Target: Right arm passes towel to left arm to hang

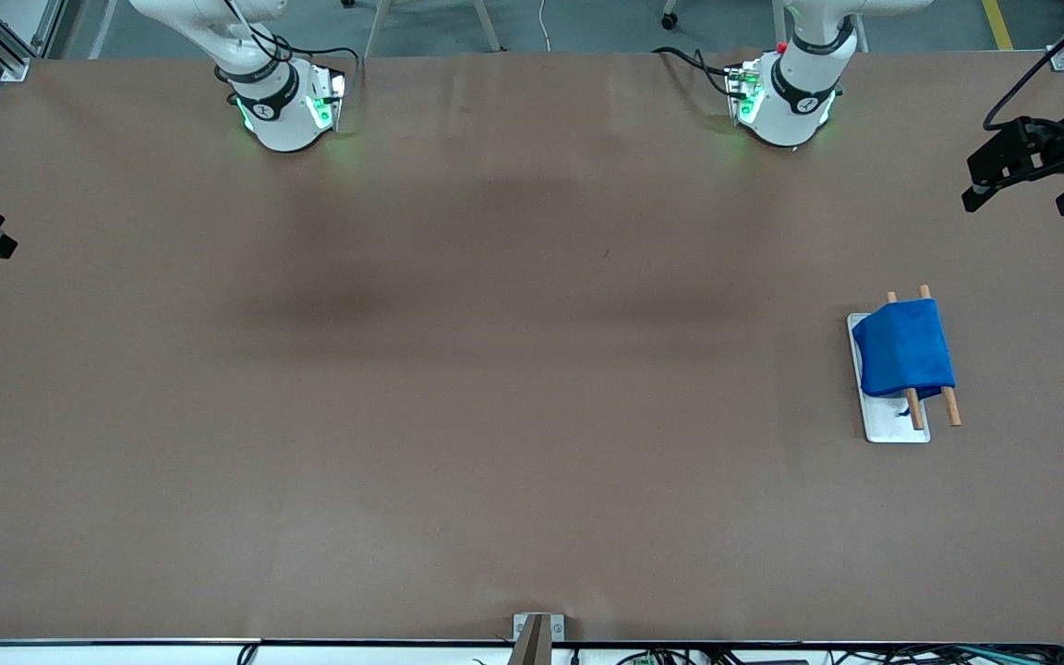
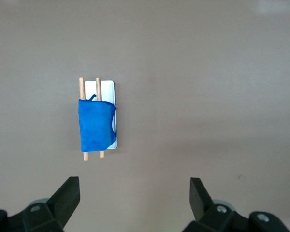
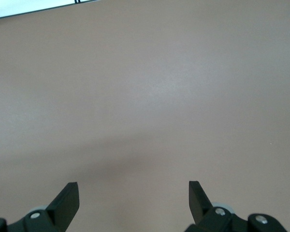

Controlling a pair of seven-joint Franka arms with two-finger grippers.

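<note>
blue towel (image 1: 902,350) draped over rack (image 1: 892,420); both grippers' fingers wide, empty.

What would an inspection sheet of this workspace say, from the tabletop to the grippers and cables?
Surface: brown paper-covered table, flat.
Job's things: royal-blue soft cloth towel draped over both wooden rods of the white tray-like rack, toward the left arm's end.
Clutter: nothing seen.
Grippers: left gripper open, empty, high above the rack; right gripper open, empty, over bare table.
Cables: black cables at the arm bases.
Surroundings: metal frame corner bracket.
</note>
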